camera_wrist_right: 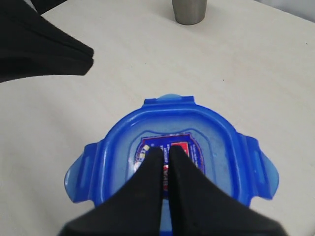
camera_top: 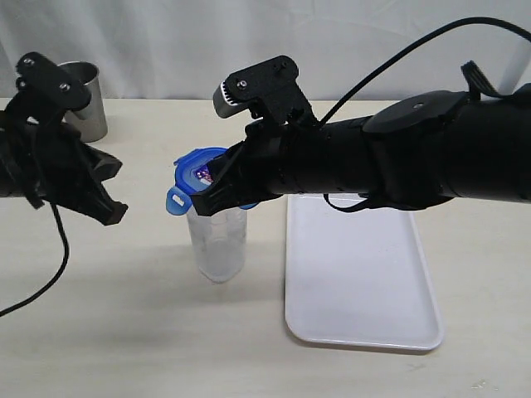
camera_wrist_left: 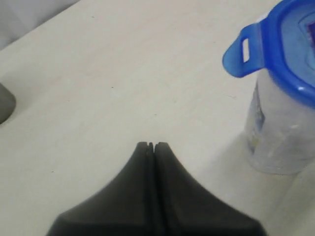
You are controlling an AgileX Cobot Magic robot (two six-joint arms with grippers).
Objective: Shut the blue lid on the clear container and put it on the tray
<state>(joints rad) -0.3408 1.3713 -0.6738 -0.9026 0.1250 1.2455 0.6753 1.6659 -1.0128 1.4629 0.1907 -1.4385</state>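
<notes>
The right jaws are clenching empty, tips touching the sticker on the blue lid [camera_wrist_right: 118, 142]. The lid is sitting atop the clear container [camera_top: 217, 245], standing on the tabletop [camera_top: 124, 332] just beside the tray [camera_top: 357, 282]. The left jaws are hovering clenched, empty, nearby.
</notes>
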